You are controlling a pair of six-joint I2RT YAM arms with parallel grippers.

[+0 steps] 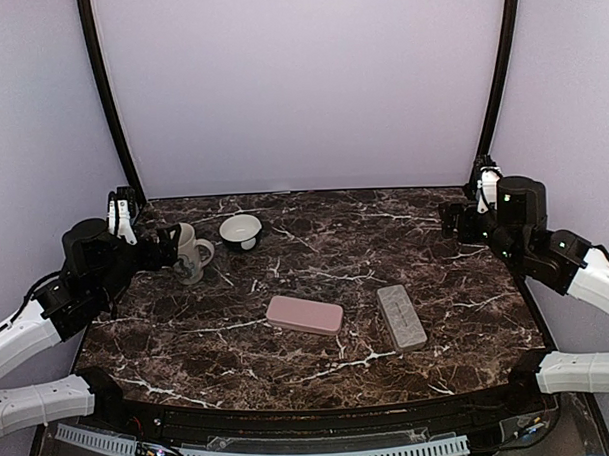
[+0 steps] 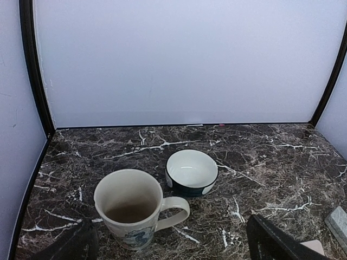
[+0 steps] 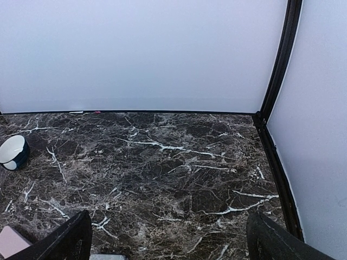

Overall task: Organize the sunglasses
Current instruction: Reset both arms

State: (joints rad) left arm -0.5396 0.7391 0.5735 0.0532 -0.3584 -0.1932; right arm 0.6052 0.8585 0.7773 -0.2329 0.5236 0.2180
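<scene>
Two closed boxes, pink oblong case (image 1: 305, 314) and grey oblong case (image 1: 402, 317); sunglasses unseen, likely packed; left pincer (image 1: 168, 248), right pincer (image 1: 452, 221) spread, empty.

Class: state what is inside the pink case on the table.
Only the closed lid of the pink case shows; whatever lies inside is covered. Nothing rests on top.

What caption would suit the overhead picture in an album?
Left claw and right claw open over a marble table with pink case, grey case, mug and bowl.
</scene>
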